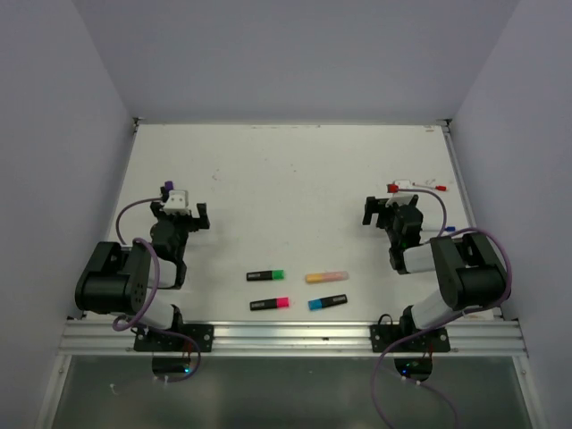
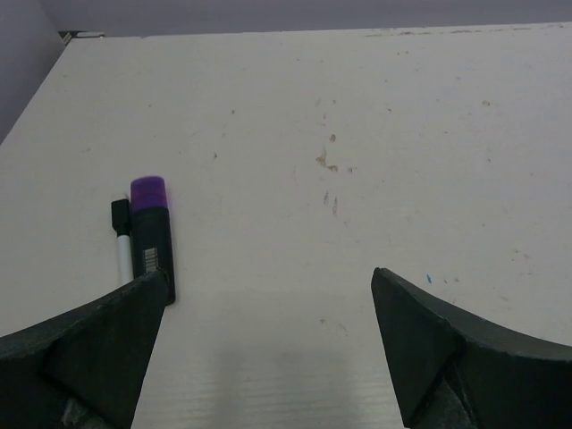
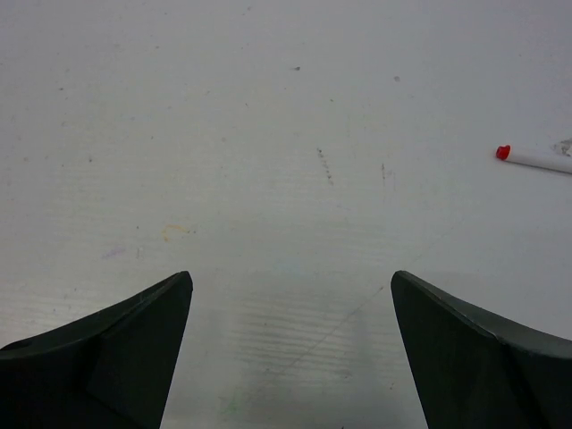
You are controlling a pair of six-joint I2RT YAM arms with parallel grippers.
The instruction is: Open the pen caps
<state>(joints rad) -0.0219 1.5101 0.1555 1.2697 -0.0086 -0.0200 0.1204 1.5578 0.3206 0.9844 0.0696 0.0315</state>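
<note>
Black end effectors [image 2: 270, 277] [image 3: 290, 275] gape wide, seemingly above the table [image 2: 402, 116].

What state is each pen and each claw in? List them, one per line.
Left claw: open, empty.
Right claw: open, empty.
Green highlighter: capped, lying flat.
Pink highlighter: capped, lying flat.
Blue highlighter: capped, lying flat.
Peach highlighter: capped, lying flat.
Purple highlighter: capped.
Black-cap pen: cap on.
Red-cap pen: cap on.

The green cap [image 1: 278, 274], pink cap [image 1: 282, 303] and blue cap [image 1: 315, 305] sit closed, flat, beside the peach-orange pen [image 1: 326, 277].
</note>
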